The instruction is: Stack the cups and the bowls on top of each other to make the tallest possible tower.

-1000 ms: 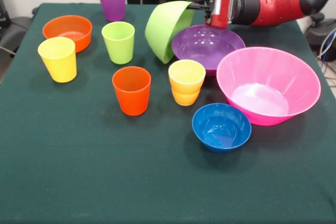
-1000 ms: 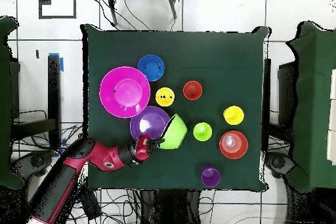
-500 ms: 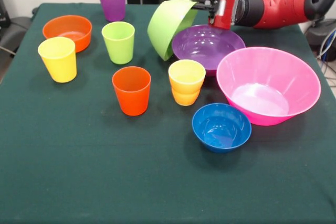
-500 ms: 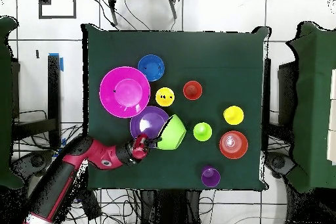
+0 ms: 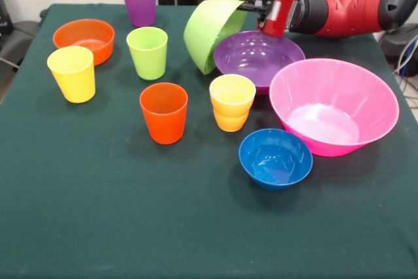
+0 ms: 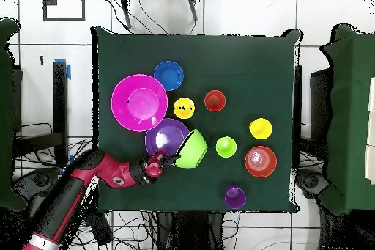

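At the far side of the table in the front view, the gripper pinches the rim of the lime green bowl, which hangs tilted on its side, opening toward the purple bowl and overlapping that bowl's left edge. Just right of the purple bowl sits the large pink bowl; the blue bowl sits near its front left. The orange bowl rests at far left. Cups, all upright: purple cup at the far edge, lime green cup, yellow cup, orange-red cup, yellow-orange cup. From overhead, the red arm reaches in from lower left; the gripper meets the lime green bowl, which lies against the purple bowl, below the pink bowl.
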You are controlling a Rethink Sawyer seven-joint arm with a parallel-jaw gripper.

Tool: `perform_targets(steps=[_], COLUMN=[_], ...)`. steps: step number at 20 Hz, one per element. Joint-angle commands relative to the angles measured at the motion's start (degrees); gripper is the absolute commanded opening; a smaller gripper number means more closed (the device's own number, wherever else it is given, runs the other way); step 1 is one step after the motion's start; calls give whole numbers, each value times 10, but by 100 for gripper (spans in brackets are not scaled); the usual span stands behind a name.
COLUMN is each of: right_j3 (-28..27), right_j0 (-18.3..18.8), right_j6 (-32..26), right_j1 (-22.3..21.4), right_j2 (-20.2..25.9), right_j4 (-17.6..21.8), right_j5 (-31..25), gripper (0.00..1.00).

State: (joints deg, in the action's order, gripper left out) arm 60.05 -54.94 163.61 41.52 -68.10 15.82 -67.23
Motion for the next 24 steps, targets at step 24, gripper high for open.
perform_targets(steps=[24], right_j3=[-136], right_j0=[68], right_j6=[-383], right_j1=[-78], right_j2=[168], right_j4=[59], right_j5=[-153], gripper=[0])
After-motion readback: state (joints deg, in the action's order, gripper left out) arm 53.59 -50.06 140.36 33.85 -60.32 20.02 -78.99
